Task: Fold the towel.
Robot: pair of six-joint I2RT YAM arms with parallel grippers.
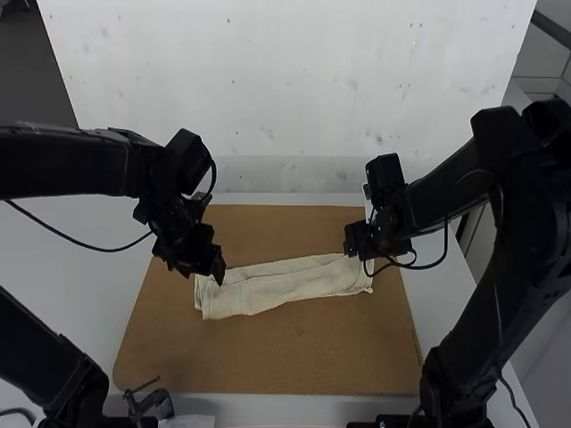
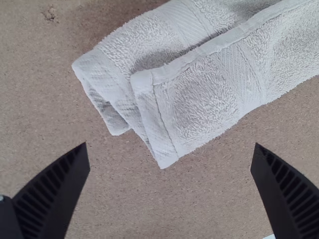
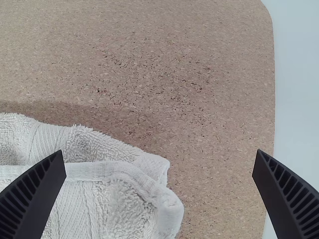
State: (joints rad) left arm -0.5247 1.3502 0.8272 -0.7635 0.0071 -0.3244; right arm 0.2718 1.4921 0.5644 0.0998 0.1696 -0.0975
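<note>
The towel (image 1: 290, 287) lies as a long, narrow strip near the middle of the high view, on a brown board (image 1: 268, 357) set on the counter (image 1: 89, 294). It looks folded lengthwise, with the layers out of line at the end toward the left of that frame, and a rumpled, curled corner at the other. The left hand (image 2: 171, 154) is by the left end, its fingers wide apart with nothing between them; the right hand (image 3: 159, 154) is by the right end, also spread and empty. The likeliest trouble is a partial grip: because the layers are staggered, fingers closing on the upper edge alone could peel it off the one beneath and undo the fold. The curled corner could get pinched in as a lump, leaving the next fold crooked. Coming down too shallow might miss the thin cloth, too deep might scrape the board, and uneven pulling by the two hands could skew the strip.
</note>
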